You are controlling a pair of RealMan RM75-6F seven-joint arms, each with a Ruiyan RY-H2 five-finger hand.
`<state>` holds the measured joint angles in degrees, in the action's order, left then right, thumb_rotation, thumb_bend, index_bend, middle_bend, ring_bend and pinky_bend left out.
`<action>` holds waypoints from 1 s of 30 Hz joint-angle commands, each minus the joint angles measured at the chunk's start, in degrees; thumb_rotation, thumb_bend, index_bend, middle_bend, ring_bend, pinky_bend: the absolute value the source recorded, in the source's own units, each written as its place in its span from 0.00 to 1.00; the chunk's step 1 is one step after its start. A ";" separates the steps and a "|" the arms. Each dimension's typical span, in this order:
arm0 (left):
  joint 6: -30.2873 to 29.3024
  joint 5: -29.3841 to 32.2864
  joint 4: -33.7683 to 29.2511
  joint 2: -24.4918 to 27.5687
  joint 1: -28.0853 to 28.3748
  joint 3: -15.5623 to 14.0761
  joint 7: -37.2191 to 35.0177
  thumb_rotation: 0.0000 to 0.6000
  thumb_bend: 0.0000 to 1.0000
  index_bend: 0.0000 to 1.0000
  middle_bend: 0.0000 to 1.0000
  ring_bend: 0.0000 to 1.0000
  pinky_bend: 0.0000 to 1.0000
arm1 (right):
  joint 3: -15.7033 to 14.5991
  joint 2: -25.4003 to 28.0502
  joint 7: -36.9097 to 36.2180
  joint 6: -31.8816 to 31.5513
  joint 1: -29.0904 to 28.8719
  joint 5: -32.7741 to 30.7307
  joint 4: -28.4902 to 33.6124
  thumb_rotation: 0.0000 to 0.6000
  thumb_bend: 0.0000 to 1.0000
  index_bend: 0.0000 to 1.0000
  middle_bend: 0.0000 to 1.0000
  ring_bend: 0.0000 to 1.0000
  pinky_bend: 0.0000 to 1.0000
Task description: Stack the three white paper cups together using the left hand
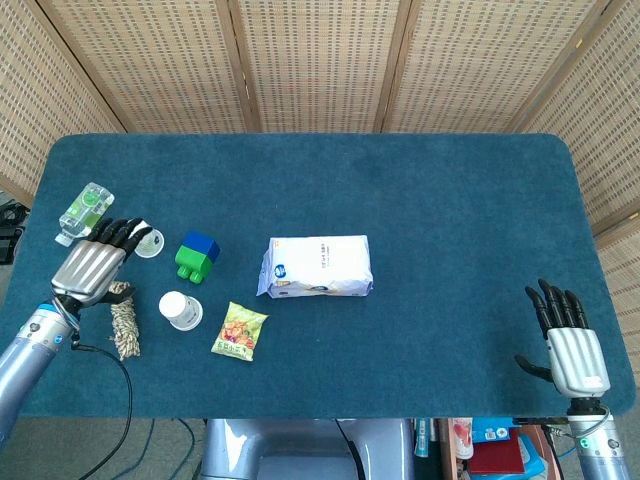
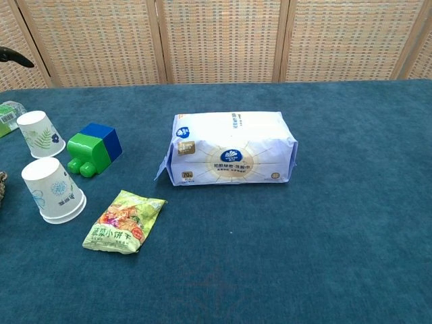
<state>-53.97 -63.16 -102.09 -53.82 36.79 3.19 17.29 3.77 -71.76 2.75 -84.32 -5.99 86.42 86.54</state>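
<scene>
2 cup groups stand upside down at the table's (image 1: 420, 190) left end: a stack (image 2: 51, 192) near the front, its seam showing another cup nested inside, and a single cup (image 2: 40, 134) behind it, just left of the green and blue block (image 2: 94, 148). The left hand (image 1: 92, 262) hovers over the single cup with fingers spread, holding nothing; in the head view it hides part of that cup, and in the chest view only a dark fingertip shows at the top left corner. Right hand (image 1: 572, 340) hovers open at the near right corner, fingers apart and empty. Nearby lie a snack packet (image 2: 123, 221), tissue pack (image 2: 233, 156), small bottle (image 1: 84, 211) and rope piece (image 1: 125, 325).
</scene>
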 commanded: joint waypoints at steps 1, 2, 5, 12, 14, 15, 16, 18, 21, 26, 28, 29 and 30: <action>0.51 1.23 0.90 -0.14 0.36 0.53 0.14 1.00 0.22 0.00 0.00 0.00 0.00 | 0.04 -0.03 -0.02 0.01 -0.01 -0.06 -0.08 1.00 0.05 0.03 0.00 0.00 0.00; 0.68 1.74 1.35 -0.25 0.46 0.67 0.23 1.00 0.21 0.00 0.00 0.00 0.00 | 0.08 -0.05 -0.08 -0.04 0.00 -0.08 -0.14 1.00 0.05 0.03 0.00 0.00 0.00; 0.94 3.04 2.96 -0.94 0.62 1.12 0.20 1.00 0.21 0.00 0.00 0.00 0.00 | 0.21 -0.12 -0.48 -0.21 0.02 -0.12 -0.28 1.00 0.05 0.03 0.00 0.00 0.00; 1.18 7.92 10.09 -2.88 1.78 0.67 7.00 1.00 0.21 0.00 0.00 0.00 0.00 | 0.18 -0.39 -0.59 0.08 -0.10 -0.21 -0.64 1.00 0.05 0.03 0.00 0.00 0.00; 2.08 10.06 11.69 -3.34 2.12 0.69 7.90 1.00 0.21 0.00 0.00 0.00 0.00 | 0.17 -0.54 -0.49 0.20 -0.14 -0.28 -0.81 1.00 0.05 0.03 0.00 0.00 0.00; 2.50 10.97 12.47 -3.66 2.29 0.70 8.22 1.00 0.21 0.00 0.00 0.00 0.00 | 0.18 -0.61 -0.44 0.24 -0.18 -0.29 -0.87 1.00 0.05 0.03 0.00 0.00 0.00; 2.78 11.57 13.03 -3.91 2.38 0.71 8.38 1.00 0.21 0.00 0.00 0.00 0.00 | 0.19 -0.64 -0.41 0.27 -0.20 -0.30 -0.92 1.00 0.05 0.03 0.00 0.00 0.00; 3.81 13.29 14.72 -4.75 2.64 0.64 8.69 1.00 0.21 0.00 0.00 0.00 0.00 | 0.18 -0.74 -0.29 0.38 -0.24 -0.35 -1.02 1.00 0.05 0.03 0.00 0.00 0.00; 5.50 15.32 17.63 -6.46 3.07 0.60 8.63 1.00 0.21 0.00 0.00 0.00 0.00 | 0.11 -0.83 -0.22 0.53 -0.29 -0.37 -1.12 1.00 0.05 0.03 0.00 0.00 0.00; 7.78 17.31 21.06 -8.70 3.78 0.67 8.26 1.00 0.21 0.00 0.00 0.00 0.00 | 0.00 -0.98 -0.16 0.92 -0.40 -0.47 -1.28 1.00 0.05 0.03 0.00 0.00 0.00; 8.86 18.07 22.18 -9.50 4.17 0.80 7.95 1.00 0.21 0.00 0.00 0.00 0.00 | -0.05 -1.10 -0.02 1.15 -0.45 -0.59 -1.38 1.00 0.05 0.03 0.00 0.00 0.00; 9.52 18.50 22.94 -10.04 4.45 0.90 7.78 1.00 0.21 0.00 0.00 0.00 0.00 | -0.07 -1.17 0.04 1.28 -0.49 -0.64 -1.45 1.00 0.05 0.03 0.00 0.00 0.00; 9.93 18.77 23.45 -10.41 4.64 0.97 7.67 1.00 0.21 0.00 0.00 0.00 0.00 | -0.06 -1.21 0.06 1.32 -0.51 -0.67 -1.51 1.00 0.05 0.03 0.00 0.00 0.00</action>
<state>-44.76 -44.98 -79.41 -63.55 41.01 4.00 25.24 3.71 -72.97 2.81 -83.00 -6.50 85.76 85.03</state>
